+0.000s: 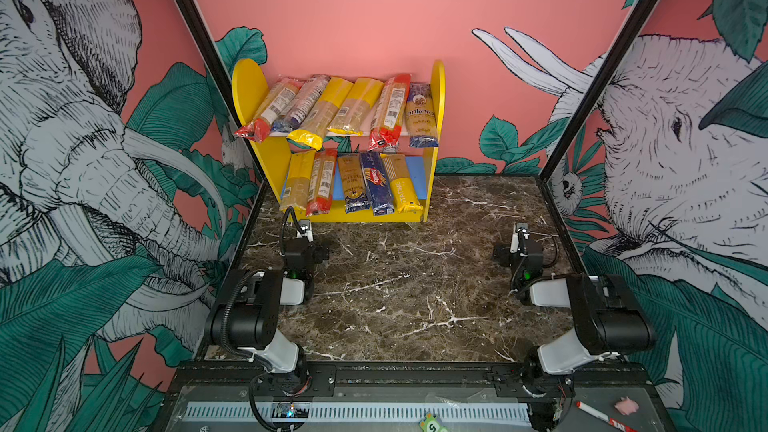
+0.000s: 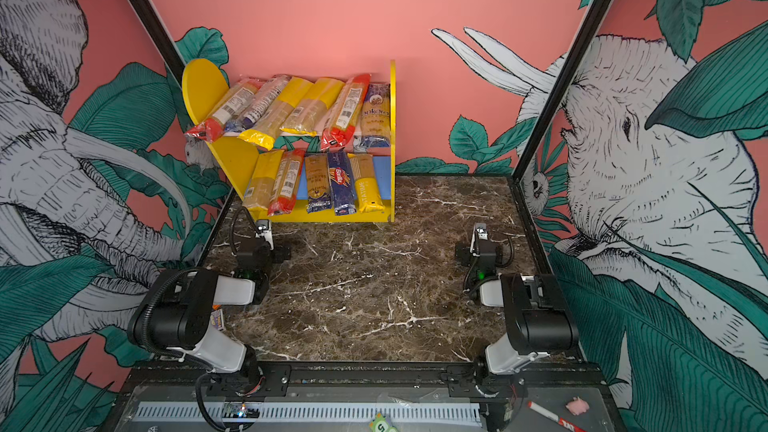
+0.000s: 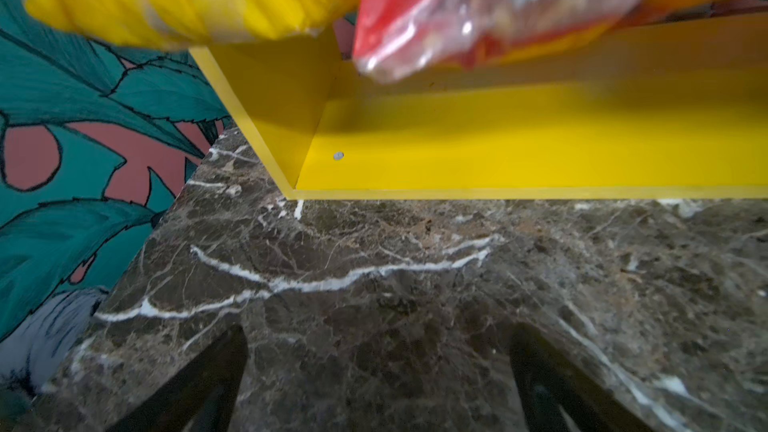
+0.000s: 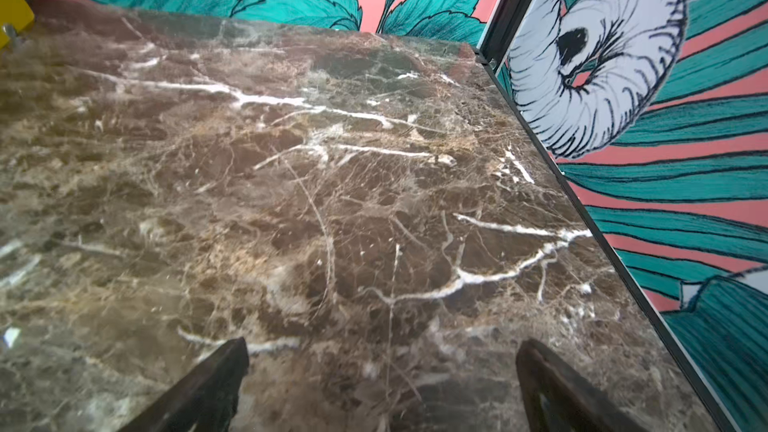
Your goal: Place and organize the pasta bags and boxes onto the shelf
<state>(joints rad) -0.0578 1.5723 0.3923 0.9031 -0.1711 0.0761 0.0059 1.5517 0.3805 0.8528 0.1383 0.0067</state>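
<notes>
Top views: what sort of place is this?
Probably a staged robot test cell, not a real shop: mural wall panels with elephants, a marble-look tabletop, and a small yellow shelf holding pasta packs.

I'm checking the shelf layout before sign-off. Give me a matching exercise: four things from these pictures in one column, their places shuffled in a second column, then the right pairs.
Things
1. Barilla box
2. ankara pack
3. striped yellow pack
4. red marker

Places
A. upper board, right end
B. near ledge, beside the right arm's base
C. lower board, rightmost pack
D. lower board, second pack from the right

Pairs: 1-D, 2-A, 3-C, 4-B
</notes>
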